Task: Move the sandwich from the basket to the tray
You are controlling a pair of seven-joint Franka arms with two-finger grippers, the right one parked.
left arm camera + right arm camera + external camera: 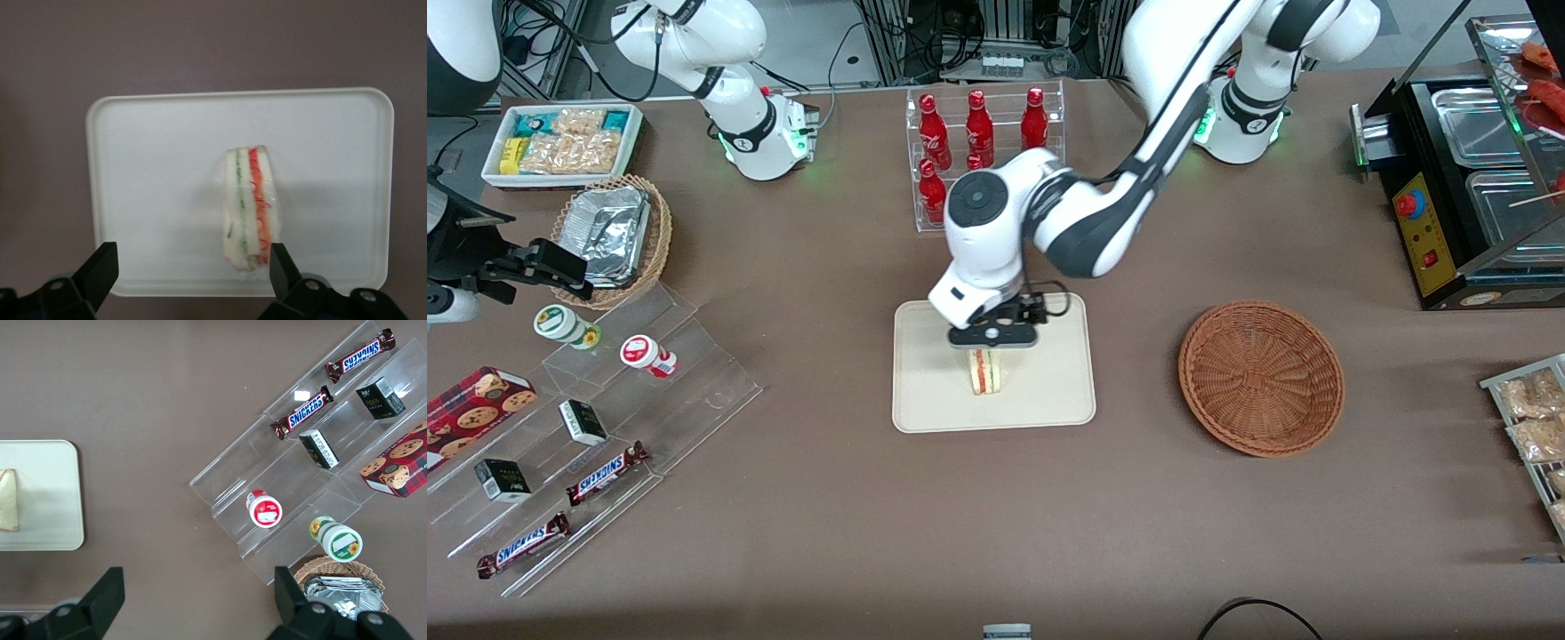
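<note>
My gripper [190, 267] hangs with its fingers [100, 267] spread wide apart, gripping nothing; the sandwich [250, 210] stands on edge on the tray well below them, nearer one fingertip than the other. In the centre of the front view I see the sandwich resting on the tray [925, 400], directly beneath the gripper. The basket [1261, 378] sits at centre-right of that view, apart from the tray.

I see the sandwich [984, 371] as pale white bread striped with a green layer and a red-orange one. Under it the tray [925, 400] is plain cream. My claw [190, 267] is black. At centre right of the front frame, the basket [1261, 378] is reddish-brown weave on a dull brown desk [996, 524].
</note>
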